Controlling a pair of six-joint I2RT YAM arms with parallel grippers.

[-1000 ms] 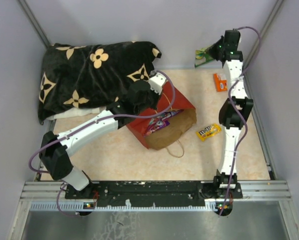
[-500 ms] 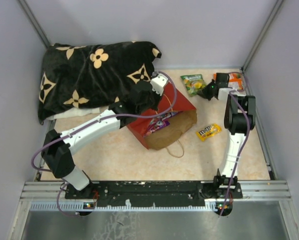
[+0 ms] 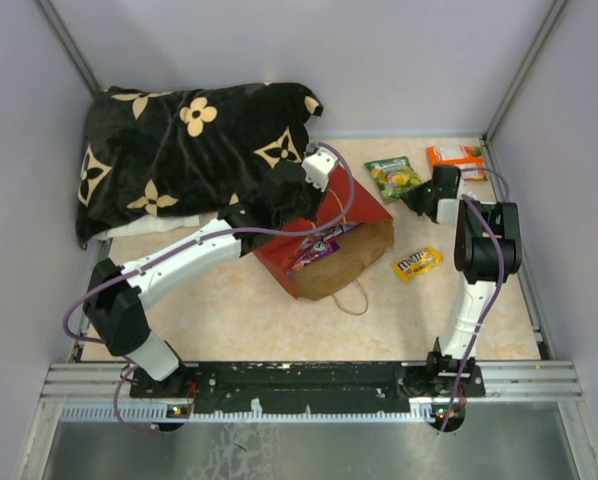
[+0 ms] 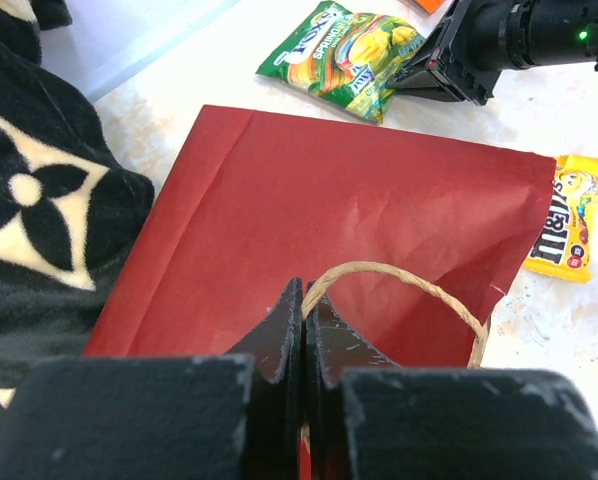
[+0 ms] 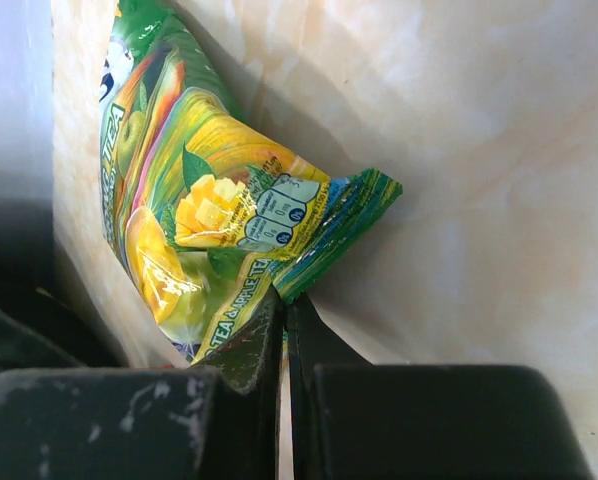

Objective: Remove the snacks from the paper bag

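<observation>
Snacks had shifted within the second: the green packet, earlier held up by the far wall, lay flat on the table just beyond the paper bag, and the orange packet sat turned and farther right. The right gripper stayed clenched on the green packet's sealed corner, a pinch only its own wrist camera showed closely. The left gripper was clamped on the bag's twine handle, plain in the left wrist view but hidden under the arm from above. Only the overhead view showed the purple packet lying in the bag's open mouth. Four snacks were visible: three out on the table, counting the yellow M&M's pack, and one inside; one bag; one pillow.
</observation>
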